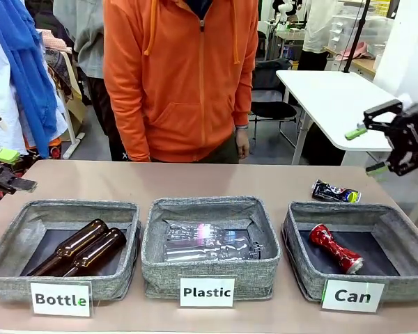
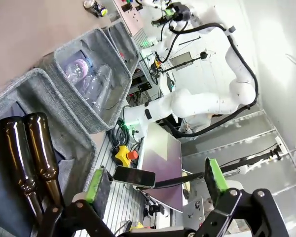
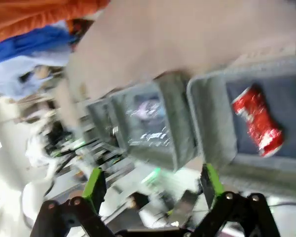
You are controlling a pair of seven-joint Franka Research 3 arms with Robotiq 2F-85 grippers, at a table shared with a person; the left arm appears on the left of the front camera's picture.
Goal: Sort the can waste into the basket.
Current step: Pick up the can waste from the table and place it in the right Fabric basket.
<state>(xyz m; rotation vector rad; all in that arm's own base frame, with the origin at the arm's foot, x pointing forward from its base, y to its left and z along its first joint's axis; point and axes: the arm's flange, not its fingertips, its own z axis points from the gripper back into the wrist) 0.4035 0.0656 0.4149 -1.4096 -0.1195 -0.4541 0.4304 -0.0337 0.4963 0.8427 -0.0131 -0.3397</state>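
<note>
Glossy crumpled metal red can (image 1: 335, 248) in matt woven-cloth basket (image 1: 400, 224).

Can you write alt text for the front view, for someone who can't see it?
A red crushed can lies in the grey basket labelled Can; a dark can sits on the table behind it. The right gripper hovers open nearby; a person in orange stands opposite.

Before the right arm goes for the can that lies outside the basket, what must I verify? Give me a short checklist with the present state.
1. Red can inside the Can basket: ok.
2. Dark can inside that basket: not ok, it lies on the table behind it.
3. Right gripper jaws open and empty: ok.
4. Person's hand away from the dark can: ok.
5. Left gripper at the table's left edge, out of the way: ok.
</note>
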